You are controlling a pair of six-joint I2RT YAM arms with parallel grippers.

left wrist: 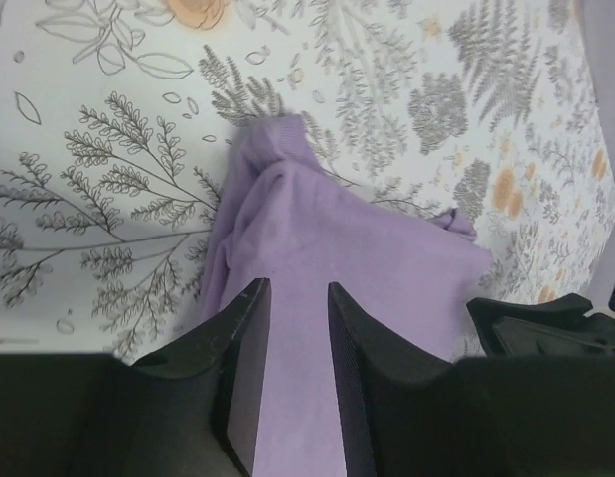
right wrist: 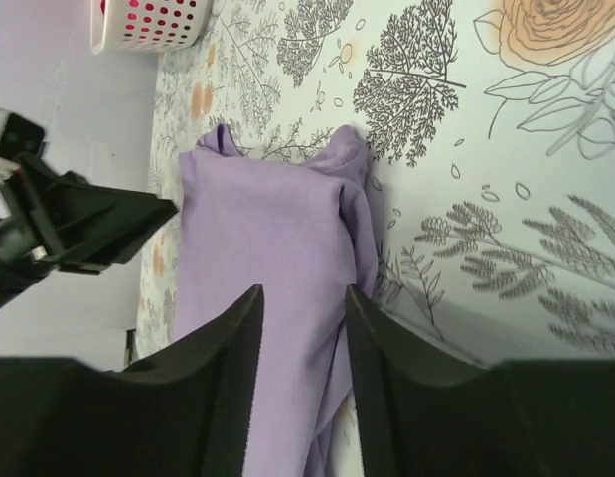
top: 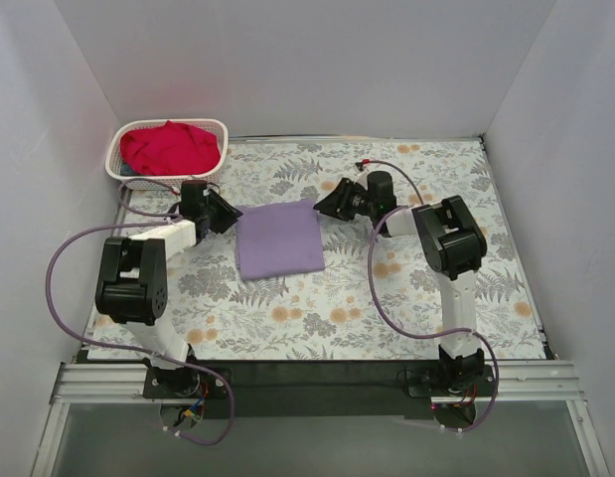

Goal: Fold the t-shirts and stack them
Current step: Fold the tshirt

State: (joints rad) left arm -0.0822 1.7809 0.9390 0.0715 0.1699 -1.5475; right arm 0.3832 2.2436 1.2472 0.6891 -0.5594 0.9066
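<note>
Top view: left gripper [top: 221, 211] sits at the left edge of the folded light purple cloth t-shirt [top: 279, 241], and right gripper [top: 329, 202] sits at its upper right corner. The two face each other across the far edge. The shirt lies as a rough rectangle mid-table on the floral-print tablecloth [top: 406, 298]. The bright red cloth t-shirt [top: 168, 147] is heaped in the white plastic lattice basket [top: 216, 129] at the far left corner.

Left wrist view: jaws partly apart, with purple cloth showing through the gap below them and nothing pinched, so released. The far corner is bunched and a small flap sticks out at the right.

Right wrist view: jaws likewise apart over the shirt, holding nothing. The edge nearest the fingers is rumpled and its layers are not aligned.

Judgement: the fold of the purple shirt looks about finished, and the step in hand is letting go and clearing. To do it well:
- Open fully before lifting so no layer drags.
- Rise straight up.
- Perhaps press the bunched corners flat before fetching the red shirt
</note>
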